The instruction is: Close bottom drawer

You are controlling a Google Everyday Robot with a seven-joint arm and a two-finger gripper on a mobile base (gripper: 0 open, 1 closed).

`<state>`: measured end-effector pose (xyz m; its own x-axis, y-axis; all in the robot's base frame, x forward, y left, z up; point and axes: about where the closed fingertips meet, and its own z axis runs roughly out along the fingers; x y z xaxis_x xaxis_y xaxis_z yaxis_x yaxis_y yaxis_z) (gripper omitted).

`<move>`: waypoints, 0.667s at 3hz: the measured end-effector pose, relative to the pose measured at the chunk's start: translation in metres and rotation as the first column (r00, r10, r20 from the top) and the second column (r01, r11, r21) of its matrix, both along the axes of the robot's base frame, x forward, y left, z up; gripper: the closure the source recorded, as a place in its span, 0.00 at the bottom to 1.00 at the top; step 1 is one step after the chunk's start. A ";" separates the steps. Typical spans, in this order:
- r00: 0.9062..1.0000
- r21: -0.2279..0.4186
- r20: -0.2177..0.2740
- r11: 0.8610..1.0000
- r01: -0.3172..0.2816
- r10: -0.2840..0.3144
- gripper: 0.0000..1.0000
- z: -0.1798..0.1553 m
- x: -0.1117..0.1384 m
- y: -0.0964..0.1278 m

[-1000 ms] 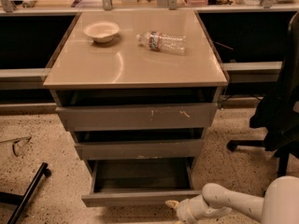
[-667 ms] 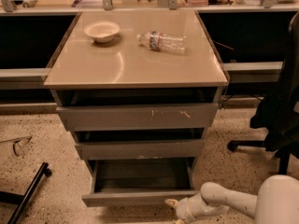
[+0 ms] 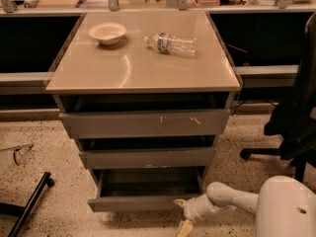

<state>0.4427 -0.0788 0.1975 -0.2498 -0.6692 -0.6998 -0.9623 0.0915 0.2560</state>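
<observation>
Drawer: The bottom drawer (image 3: 143,204) stood pulled out of the cabinet (image 3: 138,70), its front well forward of the middle drawer (image 3: 148,158) above it. I could make out nothing inside.
Gripper: The gripper (image 3: 182,214) sat low, just off the right end of the drawer front and close to the floor (image 3: 64,191). The arm (image 3: 232,199) reached in from my right.
Step (my judgement): Contact was made, and the push had already moved the drawer in a little.
Risk 1: Contact lay at the far right end of a wide front, so I judged an off-centre push could skew the drawer on its slides and jam it partway.
Risk 2: The front was plain, with no handle, and the upper finger met it near the corner. I thought it could slip past the right edge and miss the front.
Risk 3: The lower finger pointed down towards the floor. If the arm dropped while pushing, it could scrape.
Risk 4: A hard shove could rock the cabinet. The bottle (image 3: 170,43) lay on its side on top, near the bowl (image 3: 107,32), and could roll.
Fingers: The fingers (image 3: 178,202) were spread apart and held nothing. The upper tip was at or touching the drawer front's right end. The lower tip hung free below.
</observation>
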 end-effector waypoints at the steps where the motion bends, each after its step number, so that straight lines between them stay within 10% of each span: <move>1: 0.999 -0.020 0.039 1.000 -0.003 0.004 0.00 -0.002 0.016 -0.003; 2: 0.999 -0.020 0.039 1.000 -0.003 0.004 0.00 -0.002 0.016 -0.003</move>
<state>0.4592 -0.0815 0.1951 -0.2201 -0.6842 -0.6953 -0.9719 0.0930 0.2162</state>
